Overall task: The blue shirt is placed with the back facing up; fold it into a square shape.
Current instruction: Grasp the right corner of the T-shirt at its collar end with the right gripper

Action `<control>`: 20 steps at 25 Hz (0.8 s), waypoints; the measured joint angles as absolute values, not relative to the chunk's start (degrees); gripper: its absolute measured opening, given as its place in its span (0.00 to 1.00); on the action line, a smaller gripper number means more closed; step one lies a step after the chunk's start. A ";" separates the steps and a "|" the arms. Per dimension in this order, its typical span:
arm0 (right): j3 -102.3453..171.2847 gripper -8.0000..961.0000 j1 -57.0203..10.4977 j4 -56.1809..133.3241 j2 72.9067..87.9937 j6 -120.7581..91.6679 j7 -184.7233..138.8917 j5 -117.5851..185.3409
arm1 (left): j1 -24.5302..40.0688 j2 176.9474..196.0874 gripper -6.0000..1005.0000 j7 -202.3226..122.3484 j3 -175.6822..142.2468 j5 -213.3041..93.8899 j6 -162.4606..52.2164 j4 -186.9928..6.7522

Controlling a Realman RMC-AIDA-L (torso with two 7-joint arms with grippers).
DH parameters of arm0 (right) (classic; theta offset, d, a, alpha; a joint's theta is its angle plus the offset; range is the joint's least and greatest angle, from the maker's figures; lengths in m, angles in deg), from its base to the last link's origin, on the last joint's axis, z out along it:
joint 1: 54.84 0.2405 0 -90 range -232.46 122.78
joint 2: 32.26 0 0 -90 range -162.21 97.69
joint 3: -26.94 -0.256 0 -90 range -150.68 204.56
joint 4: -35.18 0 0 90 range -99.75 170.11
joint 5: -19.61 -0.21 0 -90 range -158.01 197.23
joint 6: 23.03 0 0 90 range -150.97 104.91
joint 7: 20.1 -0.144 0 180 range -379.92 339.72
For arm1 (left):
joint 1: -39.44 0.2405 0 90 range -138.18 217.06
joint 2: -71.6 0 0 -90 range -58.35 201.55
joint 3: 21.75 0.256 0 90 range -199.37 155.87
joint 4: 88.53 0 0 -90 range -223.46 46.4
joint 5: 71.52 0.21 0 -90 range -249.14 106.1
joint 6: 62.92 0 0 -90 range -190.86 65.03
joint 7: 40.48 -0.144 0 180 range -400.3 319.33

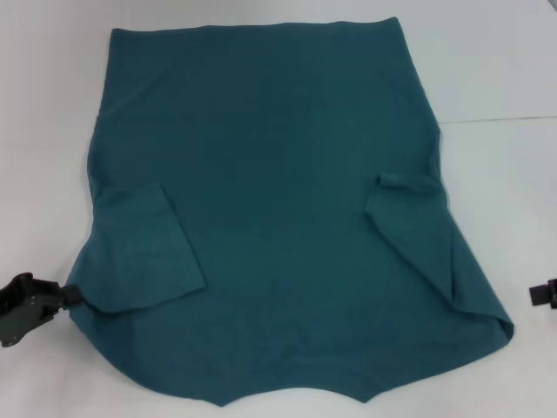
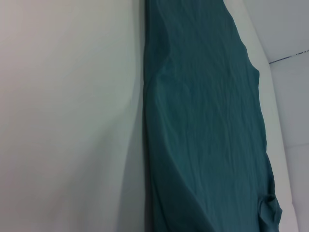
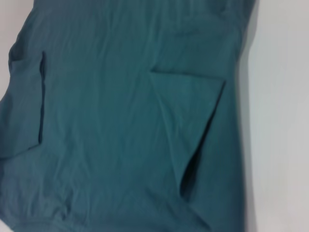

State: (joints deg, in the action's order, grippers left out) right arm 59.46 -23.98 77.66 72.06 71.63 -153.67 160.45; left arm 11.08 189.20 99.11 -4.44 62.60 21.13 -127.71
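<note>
The blue shirt [image 1: 278, 192] lies flat on the white table, plain side up, with its collar end toward me. Both short sleeves are folded inward onto the body, the left sleeve [image 1: 144, 252] and the right sleeve [image 1: 409, 222]. My left gripper [image 1: 63, 297] sits low at the shirt's near-left edge, right against the cloth by the left sleeve. At the far right edge of the head view, my right gripper [image 1: 541, 295] stands a little off the shirt's near-right corner. The left wrist view shows the shirt [image 2: 207, 125] lengthwise, and the right wrist view shows the shirt [image 3: 120, 125] with both folded sleeves.
The white table [image 1: 505, 70] surrounds the shirt, with bare surface on both sides. A thin seam line [image 1: 500, 118] crosses the table at the right.
</note>
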 joint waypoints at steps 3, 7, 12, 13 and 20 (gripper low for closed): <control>59.79 0.53 -24.28 77.46 73.29 71.27 -152.37 160.63 | 11.07 189.20 0.01 99.15 -4.44 62.60 20.87 -127.66; 60.03 0.53 -24.03 77.17 74.26 70.92 -151.91 162.08 | 11.05 189.19 0.02 99.21 -4.43 62.60 20.71 -127.64; 59.99 0.53 -23.48 77.03 74.52 70.30 -152.42 162.96 | 11.05 189.30 0.02 99.12 -4.43 62.60 20.57 -127.64; 59.89 0.53 -23.40 77.01 74.56 70.27 -152.43 162.94 | 11.06 189.31 0.02 99.11 -4.45 62.60 20.57 -127.64; 60.34 0.62 -22.93 76.93 74.76 69.25 -154.17 164.31 | 11.13 189.36 0.02 99.09 -4.65 62.60 20.56 -127.64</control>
